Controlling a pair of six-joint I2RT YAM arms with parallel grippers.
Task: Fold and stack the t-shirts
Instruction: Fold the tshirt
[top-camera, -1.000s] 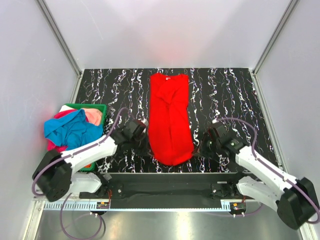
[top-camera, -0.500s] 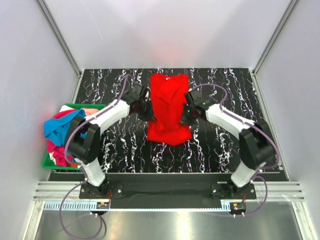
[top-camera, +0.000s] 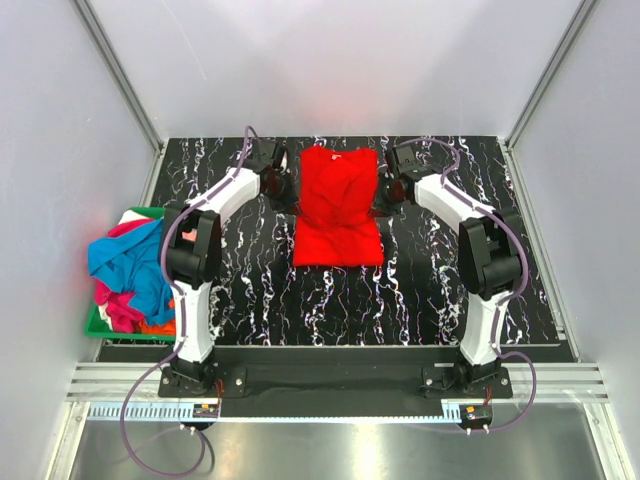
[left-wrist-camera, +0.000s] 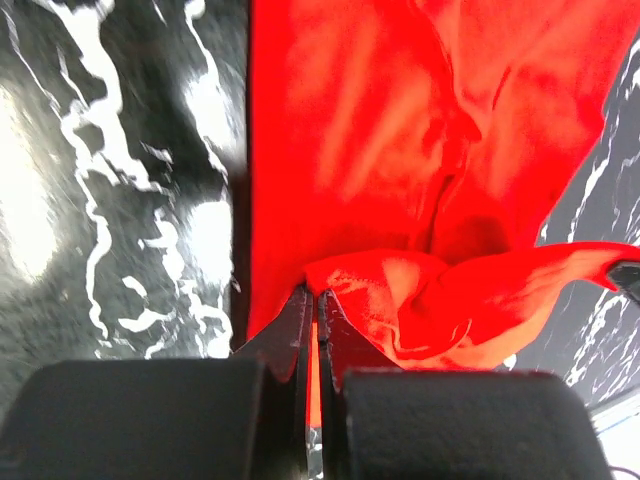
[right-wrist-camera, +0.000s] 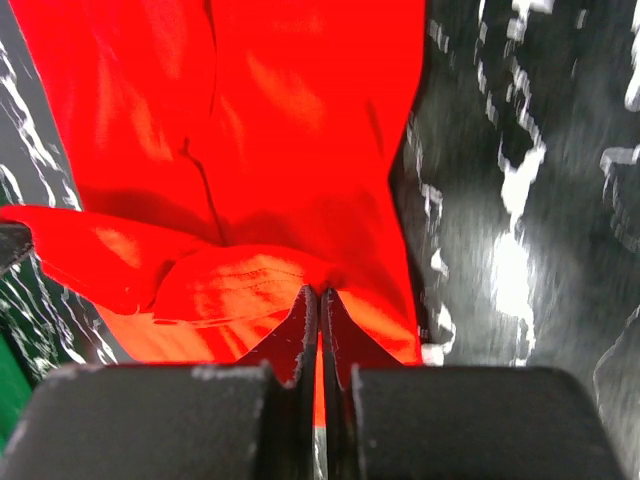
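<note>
Red t-shirt (top-camera: 338, 210) is laid out mid-table on the black marbled table (top-camera: 430, 290), toward the far side. Its near part is doubled back over itself, so a straight folded edge is seen at the near end. At the shirt's left edge, the left gripper (top-camera: 281, 187) is clamped tight, and in its wrist view a bunched flap of red cloth is pinched between the closed fingers (left-wrist-camera: 290, 335). Same deal on the other side: the right gripper (top-camera: 388, 193) is clenched on the right edge, with cloth caught at its tips. The other t-shirts (top-camera: 130, 265), blue, pink and orange, are heaped in a green bin (top-camera: 150, 212) at the table's left edge, well apart from the red one.
</note>
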